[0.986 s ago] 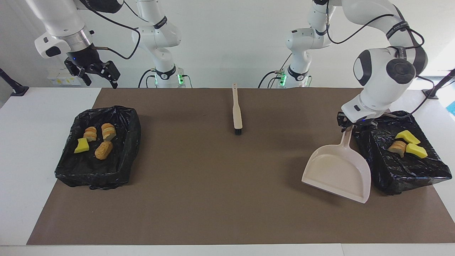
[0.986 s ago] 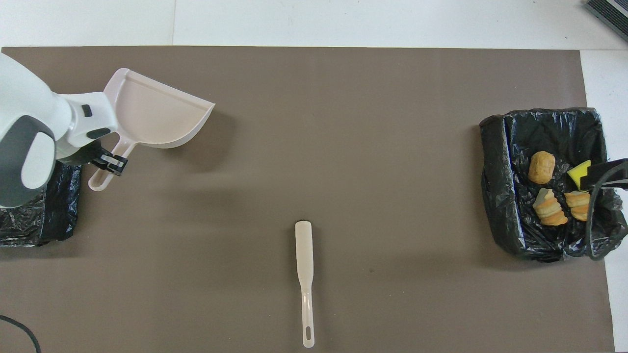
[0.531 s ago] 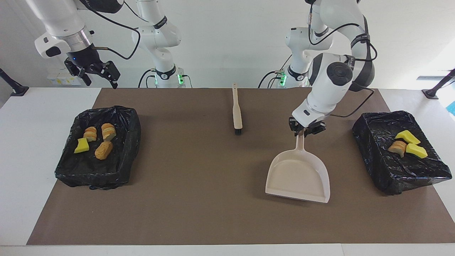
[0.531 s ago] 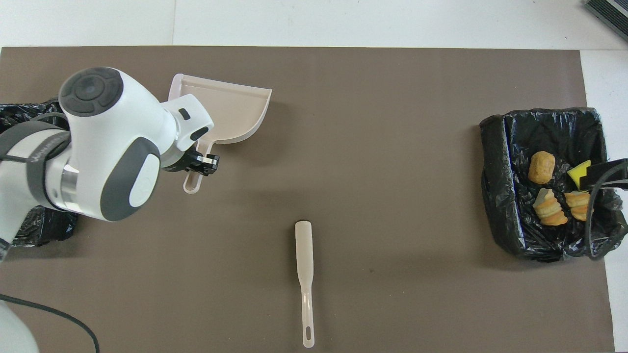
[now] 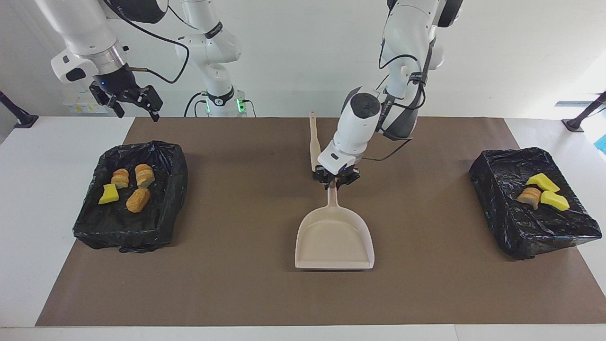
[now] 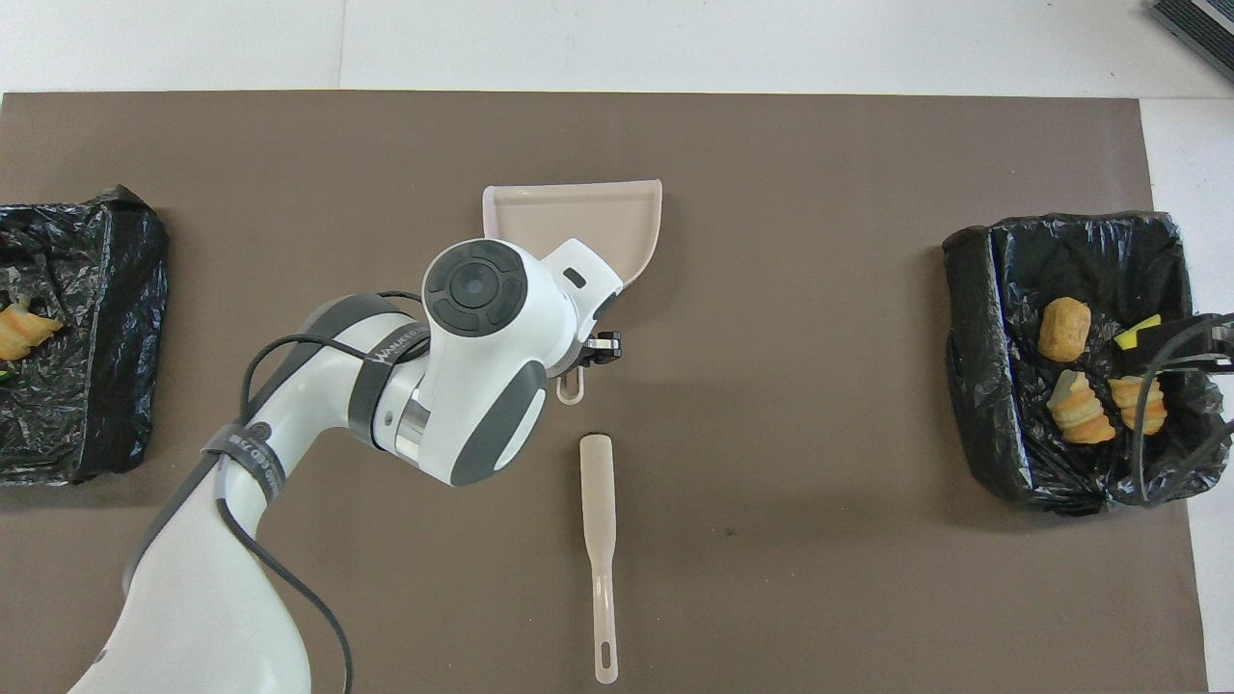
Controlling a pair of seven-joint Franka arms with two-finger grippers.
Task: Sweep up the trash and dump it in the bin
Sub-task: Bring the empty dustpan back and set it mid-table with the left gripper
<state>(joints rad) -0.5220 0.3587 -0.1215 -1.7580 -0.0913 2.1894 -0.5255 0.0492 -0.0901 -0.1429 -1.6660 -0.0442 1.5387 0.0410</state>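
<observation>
Yellow sponge chunks and tan bread lumps sit in black-lined bins; left gripper jaws clamp the dustpan handle, right gripper jaws apart.

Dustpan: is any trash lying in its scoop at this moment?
No. In the facing view the dustpan scoop is bare, and every scrap of trash lies in the two black-lined bins.

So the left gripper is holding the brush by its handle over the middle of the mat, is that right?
Not quite. The left gripper is holding the dustpan by its handle over the middle of the mat; the facing view shows it. The brush lies loose on the mat.
</observation>
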